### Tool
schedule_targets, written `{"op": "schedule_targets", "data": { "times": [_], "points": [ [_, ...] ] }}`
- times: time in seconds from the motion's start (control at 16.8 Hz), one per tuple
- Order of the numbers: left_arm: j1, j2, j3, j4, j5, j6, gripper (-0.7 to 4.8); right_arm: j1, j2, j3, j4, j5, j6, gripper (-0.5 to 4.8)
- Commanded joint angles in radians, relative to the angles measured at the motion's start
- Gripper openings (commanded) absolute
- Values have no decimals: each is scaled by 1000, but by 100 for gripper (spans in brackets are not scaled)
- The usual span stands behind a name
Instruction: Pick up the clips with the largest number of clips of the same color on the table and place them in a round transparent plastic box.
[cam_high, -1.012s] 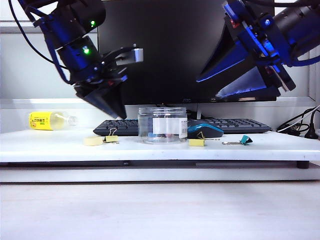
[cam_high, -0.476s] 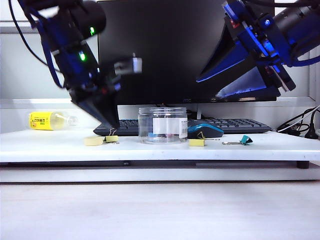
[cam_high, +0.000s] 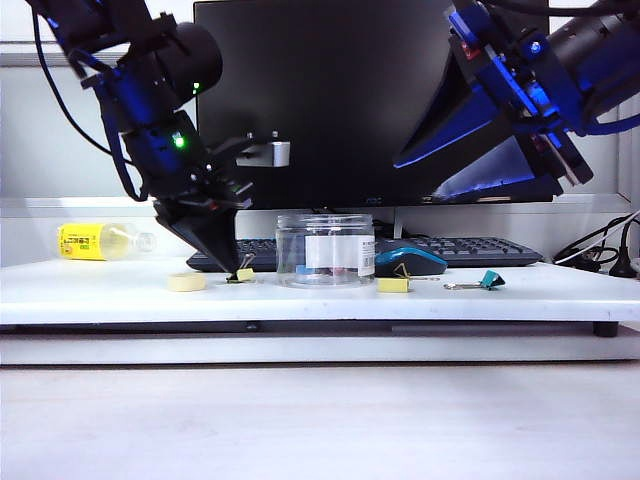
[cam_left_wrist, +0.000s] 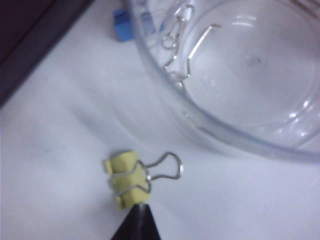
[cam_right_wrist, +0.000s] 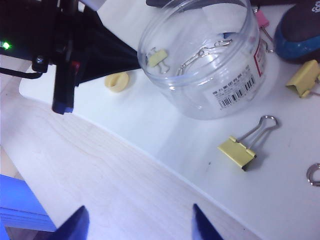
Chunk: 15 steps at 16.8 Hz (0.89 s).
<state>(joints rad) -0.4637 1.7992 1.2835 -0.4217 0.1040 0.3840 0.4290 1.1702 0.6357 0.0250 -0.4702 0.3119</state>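
Note:
A pale-yellow clip (cam_left_wrist: 129, 178) with a silver wire handle lies on the white table just left of the round transparent plastic box (cam_high: 324, 250). My left gripper (cam_left_wrist: 137, 210) points down at it, shut to a single point that pinches the clip's near edge (cam_high: 244, 274). Through the box's wall (cam_right_wrist: 205, 60) that clip (cam_right_wrist: 158, 57) also shows in the right wrist view. Two more yellow clips lie right of the box, one in front (cam_right_wrist: 239, 150) and one by the mouse (cam_right_wrist: 304, 79). High at the upper right, my right gripper (cam_high: 415, 175) hangs open (cam_right_wrist: 140, 225) and holds nothing.
A flat yellow disc (cam_high: 187, 283) lies left of the held clip. A blue mouse (cam_high: 410, 261), a teal clip (cam_high: 490, 280), a keyboard (cam_high: 480, 250), a monitor and a yellow-labelled bottle (cam_high: 100, 241) share the table. Blue (cam_left_wrist: 120, 30) and pink (cam_right_wrist: 261, 20) clips sit behind the box.
My left gripper came down to the table and closed on the yellow clip, which shifted right toward the box. The right arm stayed still.

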Motion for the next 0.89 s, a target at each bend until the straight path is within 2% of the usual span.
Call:
{"op": "schedule_targets", "data": {
  "times": [0.06, 0.18, 0.24, 0.3, 0.36, 0.71, 0.89],
  "points": [
    [-2, -5, 1, 24, 5, -3, -5, 1, -3, 5, 9, 2, -12, 266],
    [-2, -5, 1, 22, 6, -3, 2, 1, -3, 5, 9, 2, -21, 266],
    [-2, -5, 1, 19, 5, -3, 53, 1, -3, 5, 9, 2, -21, 266],
    [-2, -6, 2, 15, 5, -26, 133, 1, -3, 5, 9, 2, -21, 266],
    [-2, -7, 3, 7, 6, -56, 152, 1, -3, 5, 9, 2, -22, 266],
    [-6, -7, 3, 39, 13, -131, 152, 1, -3, 5, 9, 8, -25, 266],
    [-6, -6, 3, 59, 17, -135, 152, 1, -3, 5, 9, 8, -26, 266]
  ]
}}
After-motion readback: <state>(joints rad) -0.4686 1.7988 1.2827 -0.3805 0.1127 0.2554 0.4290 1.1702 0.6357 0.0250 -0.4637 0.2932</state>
